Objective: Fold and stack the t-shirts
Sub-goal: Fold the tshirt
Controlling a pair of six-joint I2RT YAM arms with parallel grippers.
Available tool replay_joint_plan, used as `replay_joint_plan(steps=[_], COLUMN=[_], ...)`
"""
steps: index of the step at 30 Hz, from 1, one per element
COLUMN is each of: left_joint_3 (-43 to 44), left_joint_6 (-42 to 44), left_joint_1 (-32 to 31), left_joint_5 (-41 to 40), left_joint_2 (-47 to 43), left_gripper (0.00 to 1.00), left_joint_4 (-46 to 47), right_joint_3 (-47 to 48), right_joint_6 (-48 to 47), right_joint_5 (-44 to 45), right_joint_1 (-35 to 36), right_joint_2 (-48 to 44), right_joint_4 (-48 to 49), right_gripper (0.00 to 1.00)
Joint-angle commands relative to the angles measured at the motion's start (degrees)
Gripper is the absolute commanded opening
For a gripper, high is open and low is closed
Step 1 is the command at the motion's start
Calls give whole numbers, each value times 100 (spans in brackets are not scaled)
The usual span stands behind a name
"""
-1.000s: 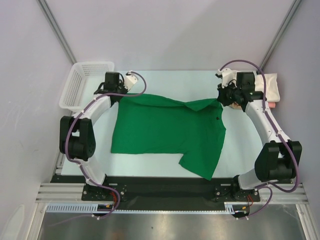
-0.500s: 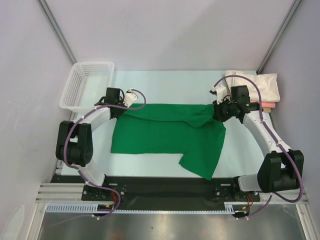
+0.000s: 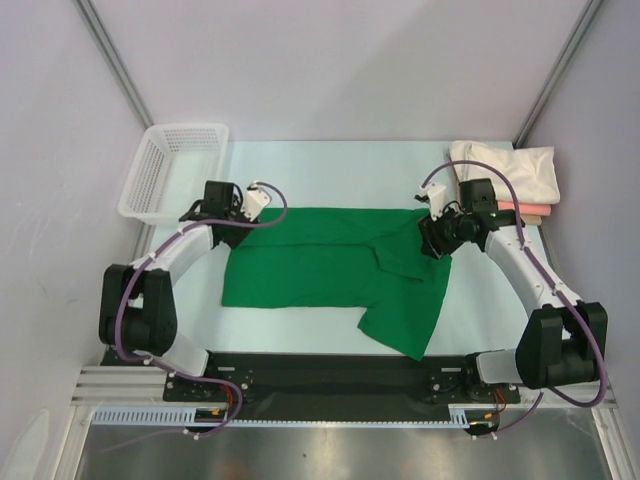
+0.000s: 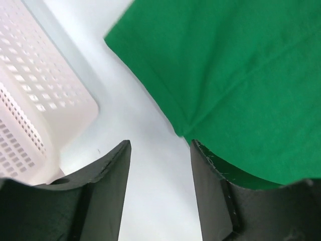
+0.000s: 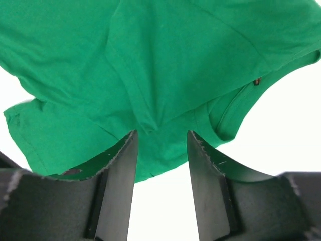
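Right wrist: green t-shirt [image 5: 165, 60] under parted jaws.
Right gripper [image 5: 160, 136] fingers [image 5: 118, 186] dark, standing apart; rumpled cloth edge lies past their tips, crease running toward the gap. Ribbed hem curls at right, small dark mark. White table [image 5: 281, 125] around.

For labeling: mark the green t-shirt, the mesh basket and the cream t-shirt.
green t-shirt [image 3: 310, 265], top view, flat body panel
mesh basket [image 3: 142, 178], top view, left wall
cream t-shirt [image 3: 515, 170], top view, folded upper face
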Motion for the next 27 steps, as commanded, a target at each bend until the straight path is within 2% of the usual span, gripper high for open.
replay_joint_plan(steps=[1,6,9,20,24,27], left_joint_3=[555,1327,1819,2173,2190,2243], left_joint_6=[-310,-696,-986,-1461,-1488,-1488], left_joint_1=[19,-34,-61,-104,-104,-104], left_joint_5=[174,394,630,965,974,956], left_joint_2=[424,1231,1829,2508,2526,2552], left_gripper=[56,53,48,43,43,43], left_joint_4=[22,-163,-523,-778,-770,-796], right_joint_3=[322,936,1114,1096,1149,1219], right_joint_6=[-76,-313,-375,-621,-604,-630], right_joint_5=[-31,-373,-497,-549,-663,-725], right_joint_1=[-15,169,301,1294,1435,1505], right_joint_2=[239,1371,1864,2199,2349,2551], right_joint_4=[467,355,310,740,793,758], right_gripper=[49,47,44,40,31,29])
